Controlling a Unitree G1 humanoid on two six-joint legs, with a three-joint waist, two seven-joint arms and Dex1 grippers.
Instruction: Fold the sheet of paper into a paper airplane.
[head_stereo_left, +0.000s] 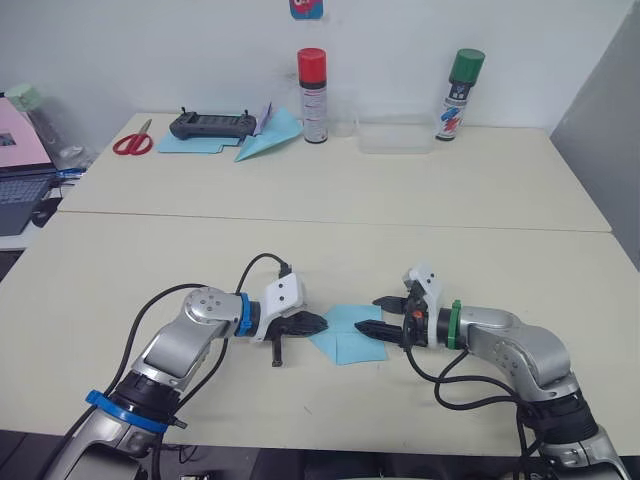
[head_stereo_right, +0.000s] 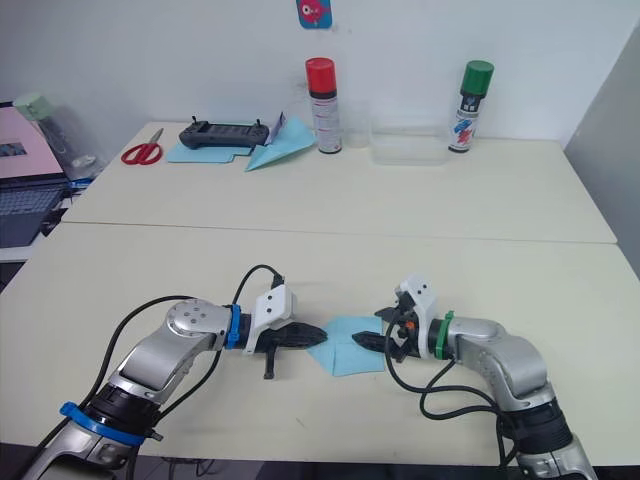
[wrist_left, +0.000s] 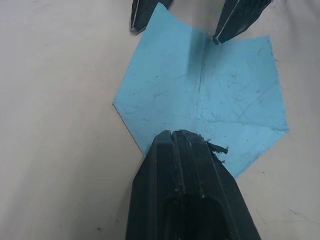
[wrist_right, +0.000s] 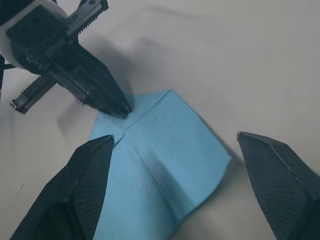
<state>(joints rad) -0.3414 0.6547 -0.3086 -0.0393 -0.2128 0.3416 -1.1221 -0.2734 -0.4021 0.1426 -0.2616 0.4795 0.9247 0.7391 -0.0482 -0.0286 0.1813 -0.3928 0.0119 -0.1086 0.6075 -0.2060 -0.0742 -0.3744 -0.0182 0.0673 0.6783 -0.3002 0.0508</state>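
- Lying flat on the near table (head_stereo_left: 120, 260), the sheet of paper (head_stereo_left: 345, 330) sits between both grippers
- left gripper (head_stereo_left: 318, 323): fingers closed together, tips pressing its left edge
- right gripper (head_stereo_left: 378, 314): fingers spread wide, straddling its right side

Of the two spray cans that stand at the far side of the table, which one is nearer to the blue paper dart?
The can with the red cap: it stands right beside the dart. The green-capped can is beyond the clear plastic box.
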